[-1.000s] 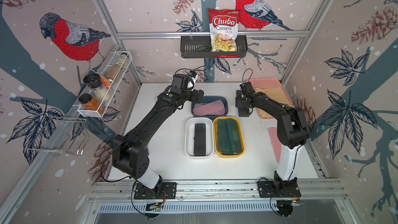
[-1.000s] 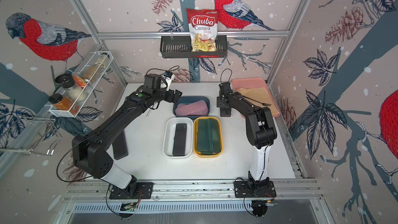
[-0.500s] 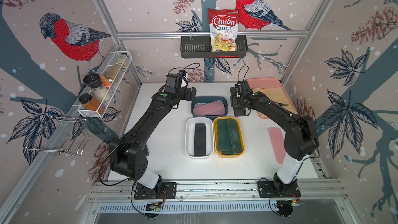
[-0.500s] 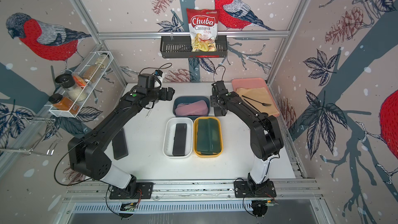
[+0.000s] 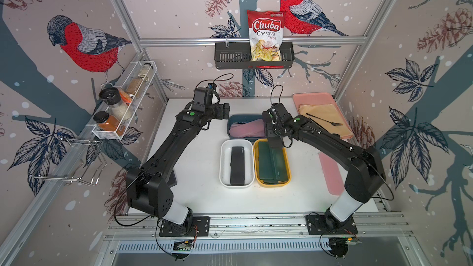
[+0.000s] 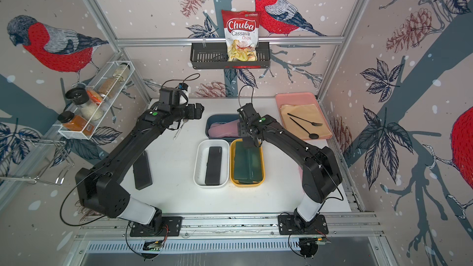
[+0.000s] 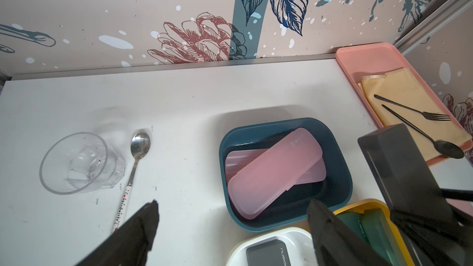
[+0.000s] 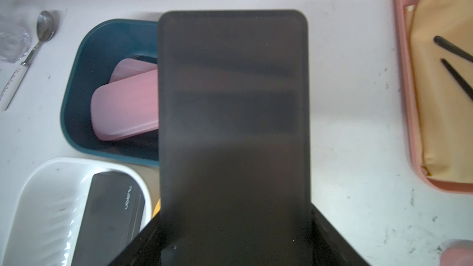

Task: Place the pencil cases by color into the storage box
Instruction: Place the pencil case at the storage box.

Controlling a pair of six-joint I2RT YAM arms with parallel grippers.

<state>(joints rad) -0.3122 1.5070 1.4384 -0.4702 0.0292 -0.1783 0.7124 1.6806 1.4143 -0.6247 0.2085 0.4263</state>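
Drift toward the tubs is what changed: my right gripper (image 5: 273, 136), pinching a black pencil case (image 8: 233, 103), has come from nearer the pink tray (image 5: 314, 95) to the yellow tub's (image 5: 288, 170) far end. My left gripper (image 5: 225, 111), spread wide, has eased back. The white tub (image 5: 222, 159), holding 1 black case (image 5: 238, 165), lies alongside, likely my drop.

Even bright light, soft shadows — blurred close-up, fisheye-bent edges
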